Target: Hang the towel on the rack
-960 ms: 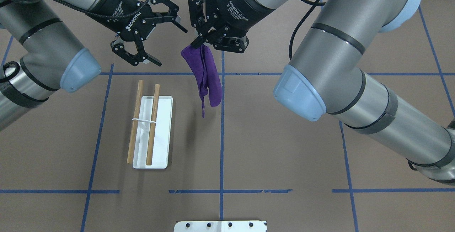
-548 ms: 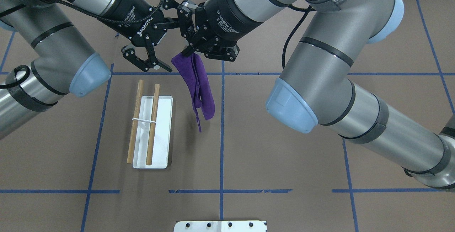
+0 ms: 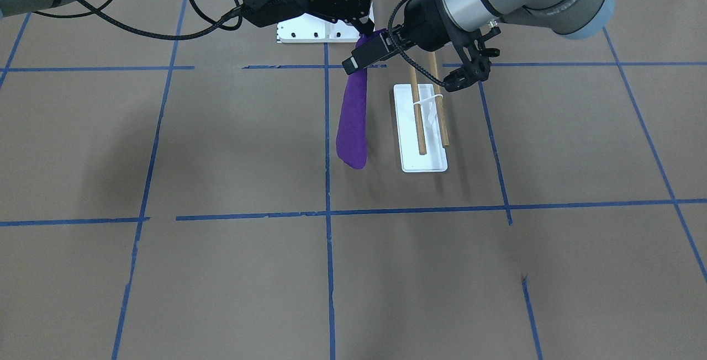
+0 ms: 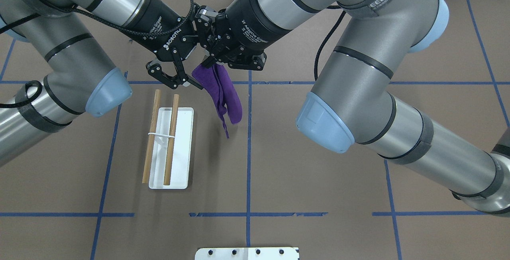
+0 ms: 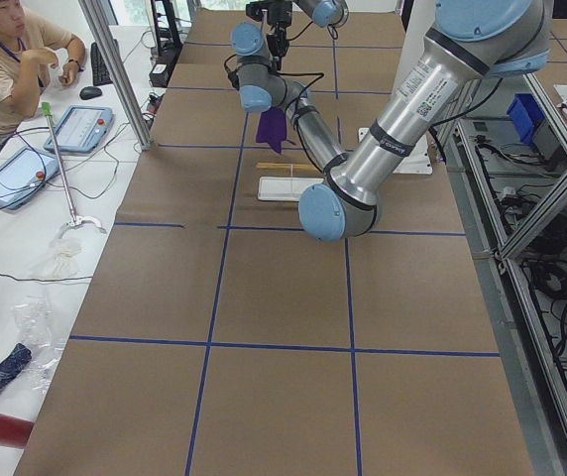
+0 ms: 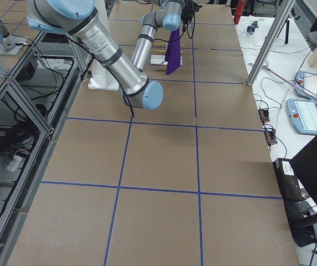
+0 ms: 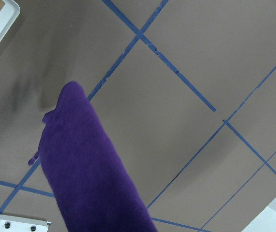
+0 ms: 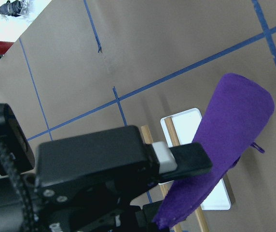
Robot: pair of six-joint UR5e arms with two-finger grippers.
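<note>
The purple towel (image 4: 224, 96) hangs folded from my right gripper (image 4: 209, 61), which is shut on its top edge above the table; it also shows in the front-facing view (image 3: 353, 122). My left gripper (image 3: 397, 77) is open wide right beside it. One of its fingers (image 8: 176, 162) lies across the towel's upper part, the other is over the rack's far end. The rack (image 4: 181, 148) stands just left of the towel, a white base with two bare wooden dowels (image 4: 171, 138).
A white bolted pedestal (image 4: 247, 253) sits at the table's near edge by the robot base. Blue tape lines (image 4: 249, 152) grid the brown table. Both forearms cross above the far half of the table. An operator (image 5: 6, 50) sits beyond the table's far side.
The right gripper carried the towel left, toward the rack. The left gripper, still open, moved right until its fingers reached the towel's top.
</note>
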